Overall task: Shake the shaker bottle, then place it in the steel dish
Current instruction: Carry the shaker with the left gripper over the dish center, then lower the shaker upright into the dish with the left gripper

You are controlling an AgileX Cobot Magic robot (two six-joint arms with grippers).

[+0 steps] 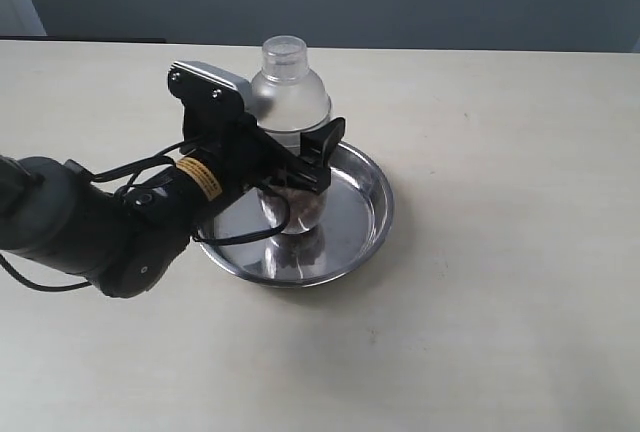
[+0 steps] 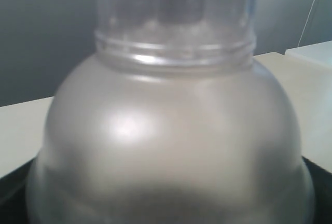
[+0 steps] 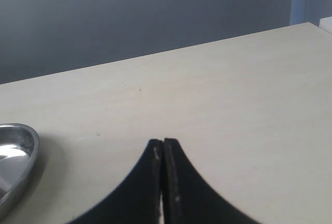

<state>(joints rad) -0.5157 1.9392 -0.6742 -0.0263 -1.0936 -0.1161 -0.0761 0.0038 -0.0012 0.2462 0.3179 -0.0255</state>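
Exterior view: left arm reaches in from the left side of the bench. Left end effector straddles the bottle at mid-body, one finger on the far side and one on the near side, both against the frosted wall; it is clamped on the bottle at a wide spread. Bottle upright, cap on top, domed shoulder clear above the fingers. Lower part of the bottle sits inside the dish, near the middle of it; brown contents show low down behind the near finger, with a reflection in the dish floor beneath. Whether the base touches the floor: cannot tell. Dish stands flat on the bench, near centre.

Left wrist view: bottle fills the picture, shoulder and clear neck close to the lens, black finger edges just visible at the lower corners.

Right wrist view: right end effector has its tips pressed together, nothing between them, over bare bench. Rim of the dish shows at one edge, well apart from the tips
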